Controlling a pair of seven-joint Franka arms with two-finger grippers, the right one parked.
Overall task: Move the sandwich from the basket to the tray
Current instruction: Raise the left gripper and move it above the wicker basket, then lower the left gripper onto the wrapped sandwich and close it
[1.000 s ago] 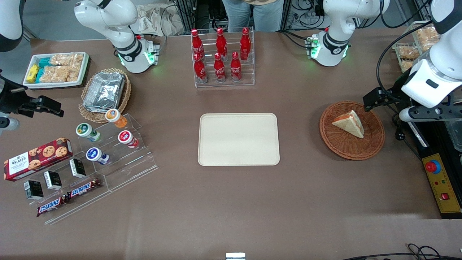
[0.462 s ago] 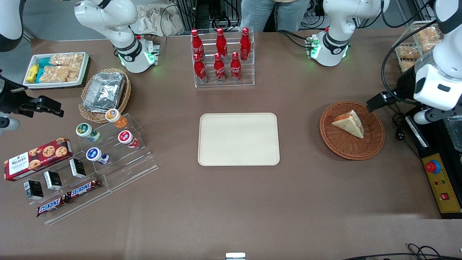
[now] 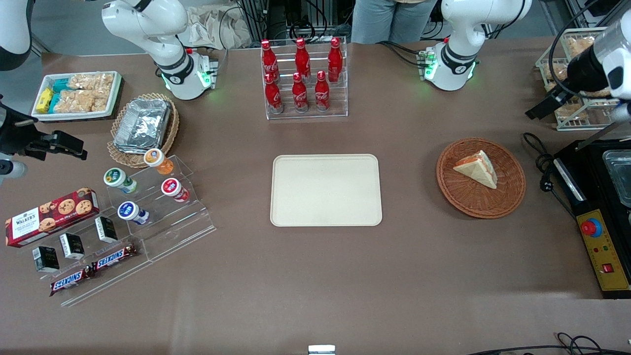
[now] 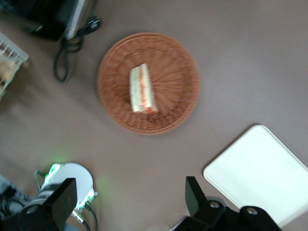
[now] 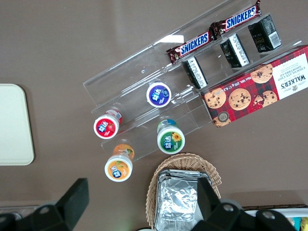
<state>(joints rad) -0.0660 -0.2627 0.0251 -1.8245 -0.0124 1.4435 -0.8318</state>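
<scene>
My gripper point(image 4: 130, 202) open, high above round reddish-brown wicker basket point(image 4: 180, 62). Pale triangular bread sandwich point(image 4: 142, 88): light, squashy; pinch flat bread faces gently.

You can read SNICKERS on two chocolate bars point(image 5: 190, 42) on the clear acrylic stand point(image 5: 144, 82), WALKER'S CHOCOLATE CHIP on the red biscuit box point(image 5: 257, 88), Coca-Cola script on the red bottles point(image 3: 300, 74) in their clear rack, gum-tub lids point(image 5: 159, 94) unreadable.
</scene>
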